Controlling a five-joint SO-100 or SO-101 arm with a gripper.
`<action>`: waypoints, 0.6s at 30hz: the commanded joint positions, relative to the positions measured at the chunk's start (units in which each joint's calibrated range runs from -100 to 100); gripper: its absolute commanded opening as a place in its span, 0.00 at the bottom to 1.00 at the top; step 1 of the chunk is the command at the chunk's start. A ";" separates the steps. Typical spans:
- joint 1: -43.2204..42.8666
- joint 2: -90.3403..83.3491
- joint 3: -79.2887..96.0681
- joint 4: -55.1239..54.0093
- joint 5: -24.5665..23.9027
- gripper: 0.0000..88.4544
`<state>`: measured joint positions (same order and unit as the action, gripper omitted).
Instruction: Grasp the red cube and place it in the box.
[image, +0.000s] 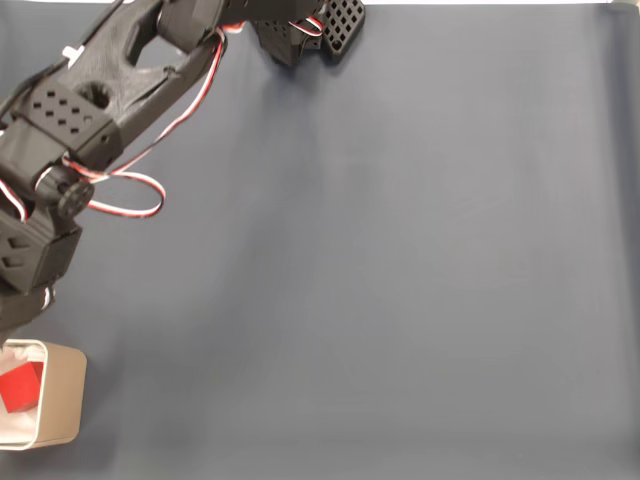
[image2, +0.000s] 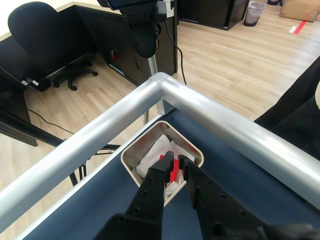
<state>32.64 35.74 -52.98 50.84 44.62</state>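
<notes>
My fixed camera looks straight down at the dark blue table (image: 400, 280); my wrist camera peers forward over it, both sharing the beige rounded-corner box (image: 62, 400) (image2: 131, 159).

gripper (image2: 176, 161): matt black plastic
red cube (image: 20, 387): matt, below fingertips
box (image2: 131, 151): smooth beige, white inside
rail (image2: 230, 127): brushed metal, ahead
table cover (image: 400, 260): matt dark blue

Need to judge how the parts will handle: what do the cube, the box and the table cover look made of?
Cube: probably plastic or painted wood; flat, even red faces without shine. Box: likely thin plastic; smooth beige walls, rounded corners, white inside. Something white and crumpled, perhaps paper or cloth, lines it in the wrist view. Table cover: looks like dark blue-grey fabric or a mat, matte, with faint creases.
</notes>
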 joint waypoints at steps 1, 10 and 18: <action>-1.68 -10.78 5.81 -1.08 0.63 0.00; -6.72 -31.06 31.63 -1.08 1.27 0.00; -13.61 -47.61 51.16 -1.08 1.95 0.00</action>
<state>21.59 -4.30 -5.15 50.84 46.08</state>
